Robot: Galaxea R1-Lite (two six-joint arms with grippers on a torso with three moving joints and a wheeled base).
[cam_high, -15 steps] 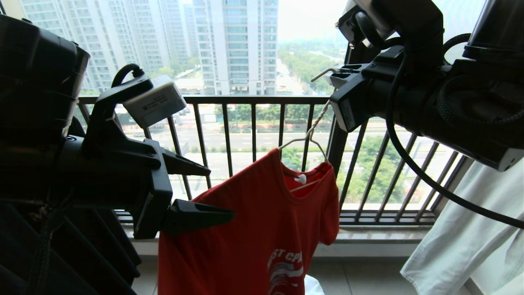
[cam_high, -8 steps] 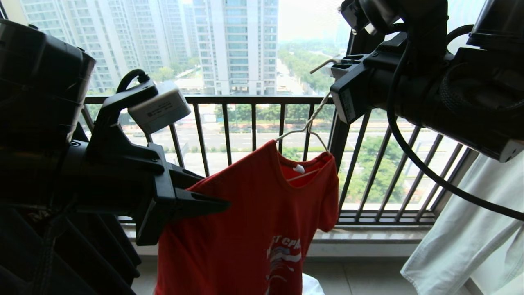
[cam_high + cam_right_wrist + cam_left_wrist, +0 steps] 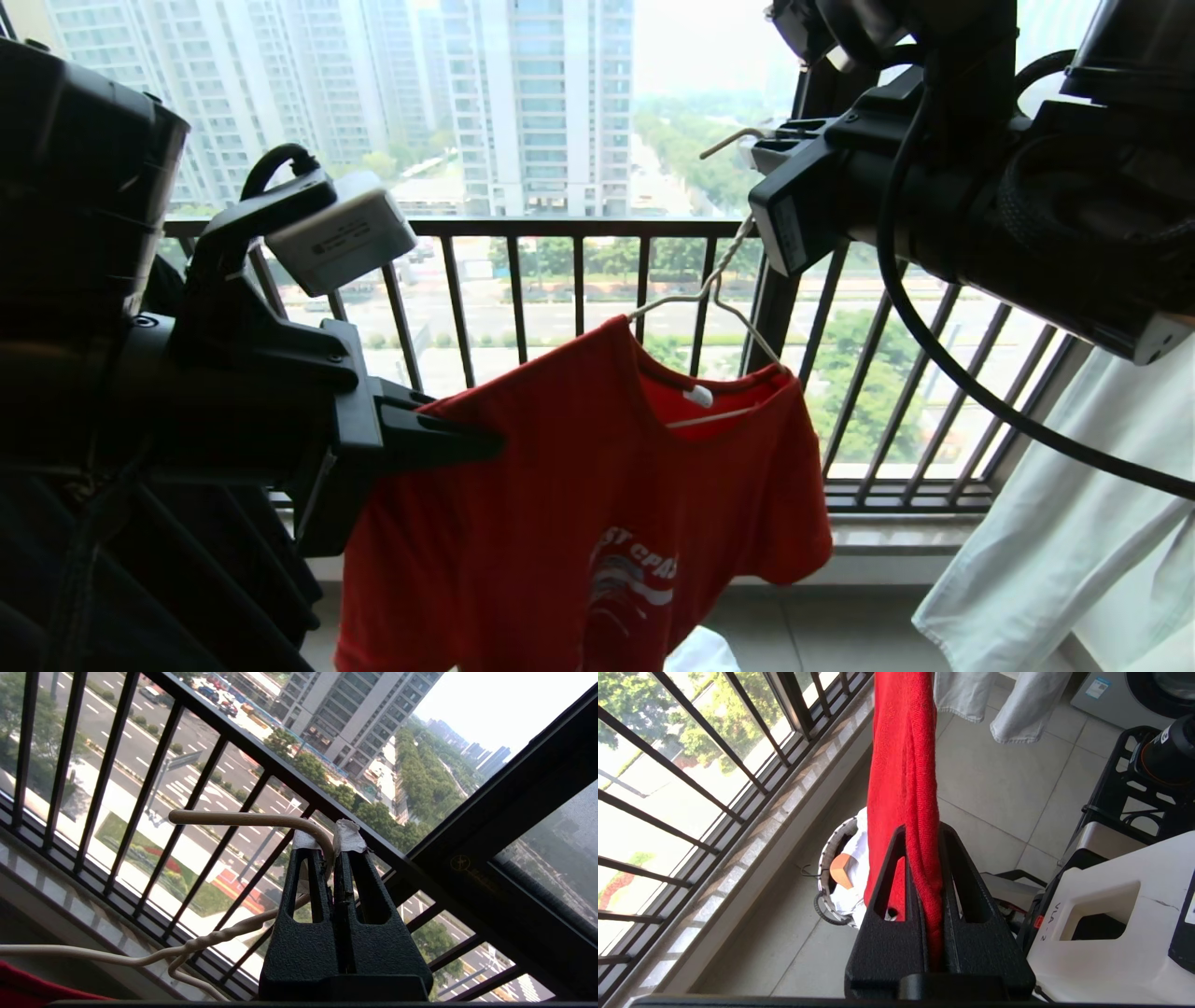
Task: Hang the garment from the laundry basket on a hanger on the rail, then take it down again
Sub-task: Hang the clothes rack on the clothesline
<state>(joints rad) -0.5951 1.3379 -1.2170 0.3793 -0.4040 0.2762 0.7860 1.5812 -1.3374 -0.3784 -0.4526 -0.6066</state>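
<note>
The red shirt [image 3: 597, 495] hangs on the white wire hanger [image 3: 709, 289]. The right gripper [image 3: 332, 847] at 1 o'clock pinches the hanger's hook; the left gripper [image 3: 923, 858] at 8 o'clock pinches the shirt's sleeve edge. Best to move both arms together so the shirt stays on the hanger.

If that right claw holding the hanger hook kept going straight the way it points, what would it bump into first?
Probably the black window railing: the right gripper, shut on the hanger, aims at its bars, with nothing visible between. Depth is unclear.

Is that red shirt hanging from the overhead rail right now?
No: the right gripper holds the hanger hook, with no rail touching it.
</note>
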